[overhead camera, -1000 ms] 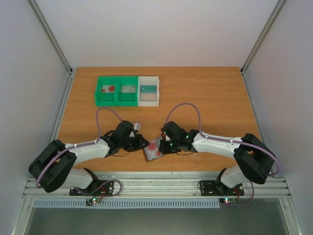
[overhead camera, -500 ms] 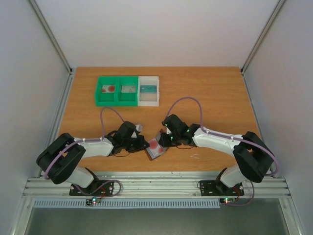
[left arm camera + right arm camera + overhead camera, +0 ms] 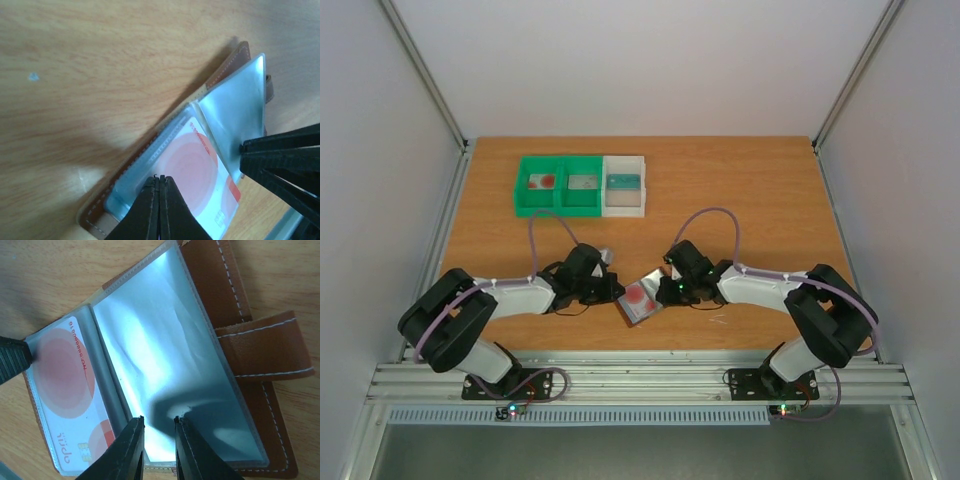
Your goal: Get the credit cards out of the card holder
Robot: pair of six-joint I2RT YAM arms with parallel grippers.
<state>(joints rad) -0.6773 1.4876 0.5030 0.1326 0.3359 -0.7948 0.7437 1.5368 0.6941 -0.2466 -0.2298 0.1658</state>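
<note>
While the card holder (image 3: 640, 306) lies open near the table's (image 3: 750, 200) front edge, a gripper sits at each side.
Left gripper (image 3: 160, 178) pressed together, tip on the sleeved red card (image 3: 200, 170); right gripper (image 3: 159, 419) narrowly spread over the clear sleeve (image 3: 170, 350).

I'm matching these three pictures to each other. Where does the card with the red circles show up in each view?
Top external: the red-circled card lies just below centre.
Left wrist: lower centre-right, under clear plastic.
Right wrist: lower left.
Shared landmark: the empty clear sleeve, hinged right beside the card inside the brown card holder.
</note>
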